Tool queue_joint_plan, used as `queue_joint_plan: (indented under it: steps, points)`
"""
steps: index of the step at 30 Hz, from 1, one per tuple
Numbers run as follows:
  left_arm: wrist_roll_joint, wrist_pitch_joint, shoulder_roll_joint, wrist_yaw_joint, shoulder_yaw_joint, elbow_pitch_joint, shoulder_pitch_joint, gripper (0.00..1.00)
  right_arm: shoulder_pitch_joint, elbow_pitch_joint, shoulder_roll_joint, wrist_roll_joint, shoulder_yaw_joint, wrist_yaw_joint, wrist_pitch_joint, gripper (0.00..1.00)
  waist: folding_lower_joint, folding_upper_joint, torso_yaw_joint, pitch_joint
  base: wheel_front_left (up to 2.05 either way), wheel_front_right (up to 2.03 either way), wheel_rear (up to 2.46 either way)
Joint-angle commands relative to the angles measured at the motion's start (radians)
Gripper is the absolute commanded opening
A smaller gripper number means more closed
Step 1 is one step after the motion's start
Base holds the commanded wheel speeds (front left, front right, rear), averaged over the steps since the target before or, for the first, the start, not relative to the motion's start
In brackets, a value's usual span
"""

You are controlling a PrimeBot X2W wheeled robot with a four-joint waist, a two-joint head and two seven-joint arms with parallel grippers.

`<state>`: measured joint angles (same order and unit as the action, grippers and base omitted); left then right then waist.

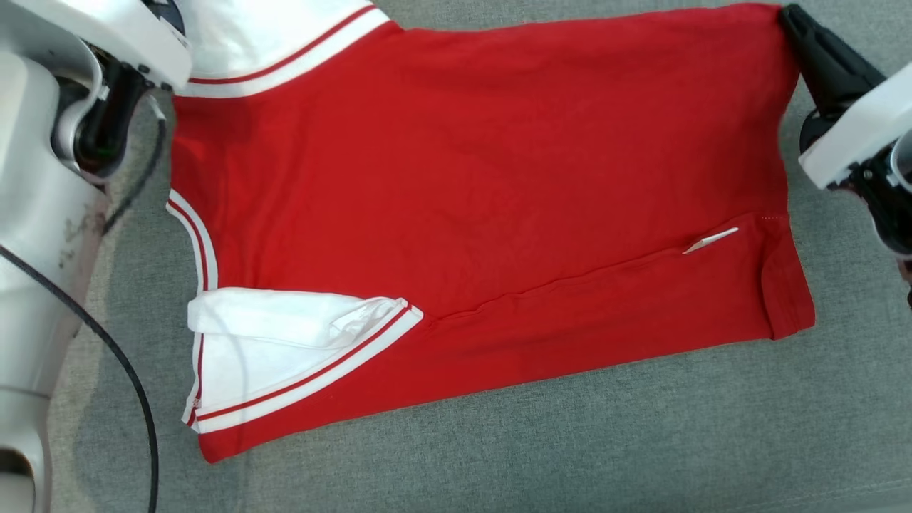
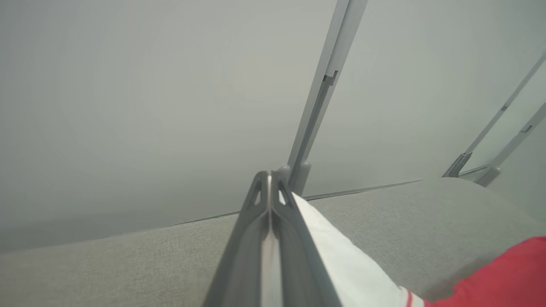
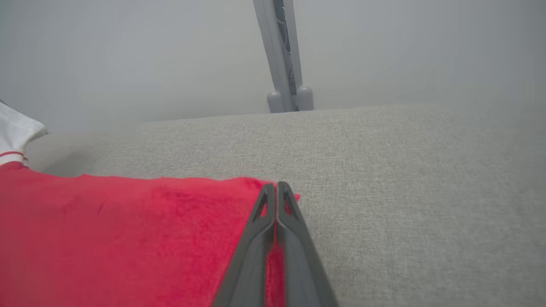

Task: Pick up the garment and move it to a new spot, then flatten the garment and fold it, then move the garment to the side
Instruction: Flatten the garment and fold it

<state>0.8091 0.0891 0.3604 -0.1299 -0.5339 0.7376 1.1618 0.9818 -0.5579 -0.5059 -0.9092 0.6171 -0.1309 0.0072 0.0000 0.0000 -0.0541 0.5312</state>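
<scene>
We see red shirt (image 1: 484, 185) with near side folded in, far edge held up off grey cloth surface (image 1: 570, 442). Our left gripper (image 2: 269, 181) pinched tight on white sleeve (image 2: 341, 256); right gripper (image 3: 276, 189) clamped on red hem corner.

You have open grey cushion (image 1: 570, 442) all along the near side of the shirt (image 1: 484, 178), with room to pass there. On the left, the robot's pale left arm (image 1: 35, 214) and a black cable (image 1: 107, 343) crowd the shirt's edge. Beyond the far edge, a grey post (image 3: 283, 55) stands against the wall (image 3: 128, 55).
</scene>
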Motion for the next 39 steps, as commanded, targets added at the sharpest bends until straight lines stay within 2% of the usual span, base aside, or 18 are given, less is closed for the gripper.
queue_joint_plan:
  steps: [1, 6, 8, 12, 13, 17, 20, 23, 28, 30, 31, 32, 33, 37, 39]
  points:
    - [0.025, 0.012, 0.006, -0.001, 0.004, -0.043, -0.039, 0.0, -0.037, 0.021, -0.012, -0.026, 0.0, 0.0, -0.016, 0.0, 0.0, 0.0, 0.004, -0.002, 0.0, 0.0, 0.0]
    - [0.092, 0.04, 0.061, 0.0, 0.021, -0.275, -0.21, 0.0, -0.162, 0.126, -0.065, -0.089, -0.019, 0.0, -0.07, 0.0, 0.0, 0.0, 0.021, -0.012, 0.0, 0.0, 0.0]
    - [0.121, 0.046, 0.087, 0.014, 0.037, -0.401, -0.309, 0.0, -0.229, 0.17, -0.089, -0.108, -0.036, 0.0, -0.095, 0.0, 0.0, 0.0, 0.028, -0.017, 0.0, 0.0, 0.0]
    - [0.182, 0.052, 0.153, 0.079, 0.073, -0.694, -0.541, 0.0, -0.36, 0.241, -0.117, -0.135, -0.088, 0.0, -0.143, 0.0, 0.0, 0.0, 0.041, -0.023, 0.0, 0.0, 0.0]
    - [0.224, 0.054, 0.178, 0.112, 0.092, -0.832, -0.657, 0.0, -0.416, 0.264, -0.121, -0.139, -0.117, 0.0, -0.159, 0.0, 0.0, 0.0, 0.045, -0.025, 0.0, 0.0, 0.0]
    - [0.264, 0.065, 0.23, 0.2, 0.13, -1.028, -0.863, 0.0, -0.502, 0.304, -0.112, -0.143, -0.174, 0.0, -0.182, 0.0, 0.0, 0.0, 0.053, -0.029, 0.0, 0.0, 0.0]
    - [0.291, 0.079, 0.247, 0.246, 0.151, -1.101, -0.978, 0.0, -0.552, 0.323, -0.101, -0.143, -0.21, 0.0, -0.182, 0.0, 0.0, 0.0, 0.063, -0.031, 0.0, 0.0, 0.0]
    - [0.318, 0.082, 0.242, 0.272, 0.152, -1.111, -1.049, 0.0, -0.596, 0.348, -0.082, -0.145, -0.238, 0.0, -0.171, 0.0, 0.0, 0.0, 0.072, -0.034, 0.0, 0.0, 0.0]
    - [0.33, 0.052, 0.217, 0.282, 0.103, -1.018, -1.077, 0.0, -0.663, 0.362, -0.049, -0.119, -0.276, 0.0, -0.149, 0.0, 0.0, 0.0, 0.081, -0.04, 0.0, 0.0, 0.0]
    - [0.35, 0.048, 0.186, 0.264, 0.083, -0.98, -1.069, 0.0, -0.681, 0.362, -0.032, -0.1, -0.286, 0.0, -0.145, 0.02, 0.0, 0.0, 0.081, -0.045, 0.0, 0.0, 0.0]
    - [0.352, 0.048, 0.179, 0.262, 0.079, -0.954, -1.065, 0.2, -0.688, 0.36, -0.02, -0.092, -0.293, 0.0, -0.145, 0.35, 0.0, 0.0, 0.081, -0.048, 0.0, 0.0, 0.0]
    - [0.348, 0.051, 0.173, 0.264, 0.075, -0.932, -1.058, 0.83, -0.694, 0.361, -0.008, -0.083, -0.299, 0.0, -0.147, 0.8, 0.0, 0.0, 0.081, -0.052, 0.0, 0.0, 0.0]
    - [0.335, 0.06, 0.165, 0.266, 0.072, -0.914, -1.049, 1.0, -0.7, 0.362, 0.003, -0.072, -0.305, 0.0, -0.153, 1.0, 0.0, 0.0, 0.081, -0.056, 0.0, 0.0, 0.0]
    - [0.298, 0.114, 0.133, 0.272, 0.084, -0.886, -1.026, 1.0, -0.714, 0.37, 0.026, -0.022, -0.336, 0.0, -0.183, 1.0, 0.0, 0.0, 0.082, -0.071, 0.0, 0.0, 0.0]
    - [0.243, 0.144, 0.126, 0.292, 0.099, -0.875, -1.017, 1.0, -0.727, 0.376, 0.046, 0.02, -0.363, 0.0, -0.207, 1.0, 0.0, 0.0, 0.083, -0.085, 0.0, 0.0, 0.0]
